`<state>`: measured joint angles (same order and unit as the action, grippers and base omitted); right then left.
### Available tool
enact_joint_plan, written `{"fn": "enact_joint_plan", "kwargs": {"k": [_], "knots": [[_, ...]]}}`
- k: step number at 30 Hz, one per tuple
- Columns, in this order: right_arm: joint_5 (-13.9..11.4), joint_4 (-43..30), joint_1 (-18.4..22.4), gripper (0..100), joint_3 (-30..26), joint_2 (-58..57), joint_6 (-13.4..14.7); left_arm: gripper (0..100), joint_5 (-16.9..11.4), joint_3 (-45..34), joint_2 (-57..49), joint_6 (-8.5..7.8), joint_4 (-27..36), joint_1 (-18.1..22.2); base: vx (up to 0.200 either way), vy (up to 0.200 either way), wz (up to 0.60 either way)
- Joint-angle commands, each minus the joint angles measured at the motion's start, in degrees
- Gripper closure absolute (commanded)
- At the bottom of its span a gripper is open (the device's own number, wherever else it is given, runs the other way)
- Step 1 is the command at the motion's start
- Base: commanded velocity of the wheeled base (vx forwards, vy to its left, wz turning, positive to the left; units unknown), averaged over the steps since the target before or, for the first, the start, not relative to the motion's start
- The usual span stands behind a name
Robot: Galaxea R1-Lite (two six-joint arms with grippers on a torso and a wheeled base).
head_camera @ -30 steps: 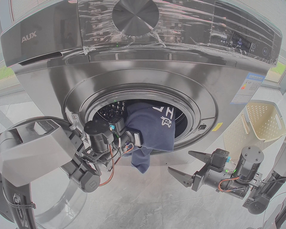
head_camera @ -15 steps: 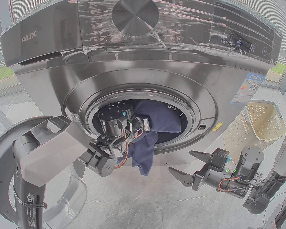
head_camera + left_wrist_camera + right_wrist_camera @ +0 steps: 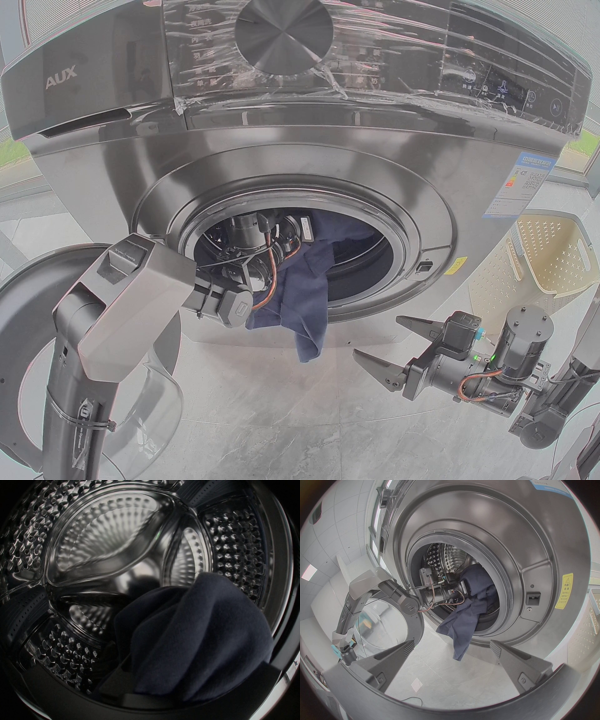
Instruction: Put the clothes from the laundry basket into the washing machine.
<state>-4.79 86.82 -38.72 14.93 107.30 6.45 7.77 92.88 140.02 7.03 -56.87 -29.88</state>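
Washing machine: front-loader, door swung open at its left.
Navy garment: partly inside the machine's drum, one end hanging out over the lower rim of the opening.
Left gripper: inside the opening, against the garment. It is most likely holding the cloth.
Right gripper: jaws spread, empty, before the machine's lower right.
Laundry basket: right of the machine.

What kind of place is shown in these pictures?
Probably a laundry room, or perhaps an appliance test space: there is a front-loading washing machine, a cream perforated laundry basket beside it, and a grey tiled floor.
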Motion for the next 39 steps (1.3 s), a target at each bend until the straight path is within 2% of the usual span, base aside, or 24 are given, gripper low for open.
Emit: {"fn": "enact_joint_plan", "kwargs": {"k": [1,4,5,8,9,10,12,13,14,15,16,19,22,25,26,28,34,35,39], "knots": [[-0.04,0.01,0.05,0,0.01,0.1,0.06,100,0.5,4.68,2.98,0.35,2.03,1.14,0.0,0.0,0.0],[-0.04,0.1,0.05,0,0.01,0.1,0.06,100,0.58,4.33,2.8,0.44,2.11,1.05,0.0,0.0,0.0],[-0.04,0.1,0.05,0,0.01,0.1,0.06,0,0.58,4.33,2.63,0.61,2.29,1.05,0.0,0.0,0.0],[-0.13,0.1,0.13,0,0.1,0.01,0.06,0,1.38,2.39,0.52,3.34,5.01,0.79,0.0,0.0,0.0],[-0.13,0.1,0.13,0,0.1,0.01,0.06,0,1.38,2.22,0.25,3.51,5.19,0.79,0.0,0.0,0.0],[-0.13,0.1,0.13,0,0.01,0.01,0.06,0,1.2,-1.03,-3.0,5.8,8.09,0.44,0.0,0.0,0.0],[-0.13,0.1,0.13,0,0.01,0.01,-0.03,0,0.58,-3.58,-5.46,7.73,10.73,0.26,0.0,0.0,0.0],[-0.13,0.1,0.13,0,0.1,0.01,-0.03,0,-0.29,-6.04,-7.66,9.31,13.54,0.17,0.0,0.0,0.0],[-0.13,0.1,0.13,0,0.1,0.01,-0.03,0,-0.82,-6.84,-8.27,9.49,14.51,0.17,0.0,0.0,0.0],[-0.13,0.1,0.13,0,0.1,0.01,-0.03,0,-2.76,-9.82,-10.29,9.58,17.58,0.0,0.0,0.0,0.0],[-0.13,0.1,0.13,0,0.1,0.01,0.06,0,-3.55,-11.32,-11.35,9.58,19.08,-0.09,0.0,0.0,0.0],[-0.13,0.1,0.13,0,0.1,0.01,-0.03,0,-4.69,-15.71,-14.25,9.31,23.21,-0.27,0.0,0.0,0.0],[-0.13,0.1,0.13,0,0.1,0.01,0.06,0,-5.39,-18.7,-15.3,7.91,26.11,-0.97,0.0,0.0,0.0],[-0.13,0.1,0.13,0,0.1,0.01,0.06,0,-5.39,-20.99,-15.3,5.53,27.25,-0.97,0.0,0.0,0.0],[-0.13,0.1,0.13,0,0.1,0.01,0.06,0,-5.39,-20.99,-15.3,5.53,27.25,-0.97,0.0,0.0,0.0],[-0.13,0.1,0.13,0,0.1,0.01,0.06,0,-5.39,-22.39,-14.69,3.86,27.34,-1.06,0.0,0.0,0.0],[-0.13,0.1,0.05,0,0.27,0.01,0.06,0,-5.39,-21.78,-12.05,3.25,26.9,-1.06,0.0,0.0,0.0],[-0.13,0.1,0.05,0,0.27,0.01,0.06,100,-5.39,-21.43,-11.7,3.25,26.9,-1.15,0.0,0.0,0.0],[-0.13,0.1,0.05,0,0.27,0.01,0.06,100,-5.39,-19.93,-10.56,3.34,26.55,-1.41,0.0,0.0,0.0]]}}
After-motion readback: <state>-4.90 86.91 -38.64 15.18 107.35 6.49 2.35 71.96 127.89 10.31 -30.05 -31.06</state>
